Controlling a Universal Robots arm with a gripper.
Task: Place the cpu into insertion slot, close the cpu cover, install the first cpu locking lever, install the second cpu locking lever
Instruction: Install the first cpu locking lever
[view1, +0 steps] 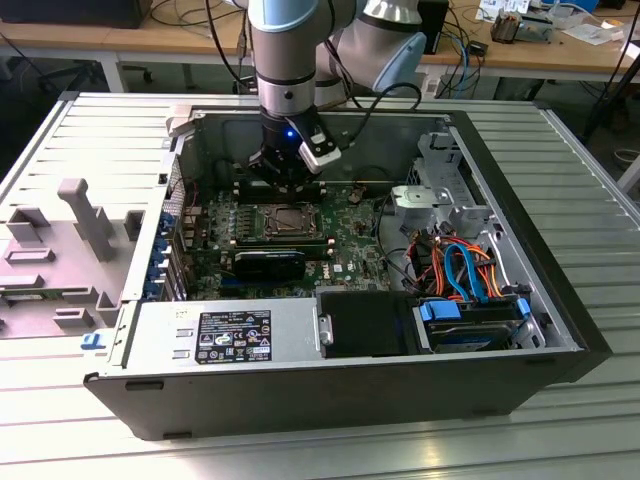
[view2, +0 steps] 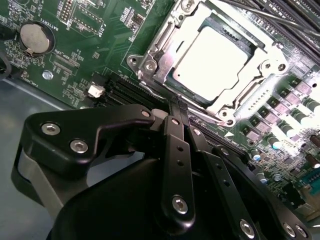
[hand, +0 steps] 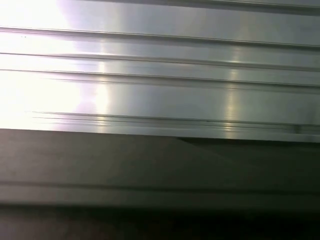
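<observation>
In the second wrist view the cpu (view2: 215, 55) lies flat in the insertion slot (view2: 227, 114), its silver top glaring. The cpu cover (view2: 162, 57), a metal frame with a square window, lies down around the chip. My gripper (view2: 175, 104) is shut, its black fingers (view2: 177, 145) pressed together, with the tips right at the socket's edge where a thin locking lever (view2: 150, 82) runs along the frame. Whether the tips touch the lever I cannot tell. In the exterior view the gripper (view1: 285, 190) hangs inside the open computer case just behind the insertion slot (view1: 290, 220).
The case holds a power supply (view1: 225, 335), a long black block (view1: 270, 265) in front of the socket, and a drive cage with coloured cables (view1: 465, 270). Black memory slots (view2: 122, 90) and a coin battery (view2: 34, 39) flank the socket. A grey fixture (view1: 85, 215) stands on the ribbed table.
</observation>
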